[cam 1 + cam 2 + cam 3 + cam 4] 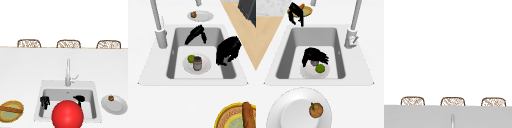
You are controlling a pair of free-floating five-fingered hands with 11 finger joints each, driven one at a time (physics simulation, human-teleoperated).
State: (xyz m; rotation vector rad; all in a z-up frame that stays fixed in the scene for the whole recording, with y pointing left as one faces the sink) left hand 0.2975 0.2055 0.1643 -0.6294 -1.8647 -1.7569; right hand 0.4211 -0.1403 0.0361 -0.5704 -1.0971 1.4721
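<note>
A white plate (206,68) lies in the sink (88,93), carrying a green lime (191,59) and a small dark jar (197,63). My right hand (79,99) hovers over the right part of the basin; in the right side view this right hand (314,56) hangs just above the plate (309,73) beside the lime (320,68), fingers spread and holding nothing. My left hand (45,101) floats over the basin's left end; the left side view shows this hand (228,50) with relaxed fingers hanging down, empty. A red ball (67,115) covers the sink's front middle.
The faucet (67,72) rises behind the basin. On the counter to the right sits a white plate (118,107) with a small brown fruit (111,98). At the left stands a yellow plate (15,103) holding a brown loaf (11,109). Wicker chair backs (28,43) line the far edge.
</note>
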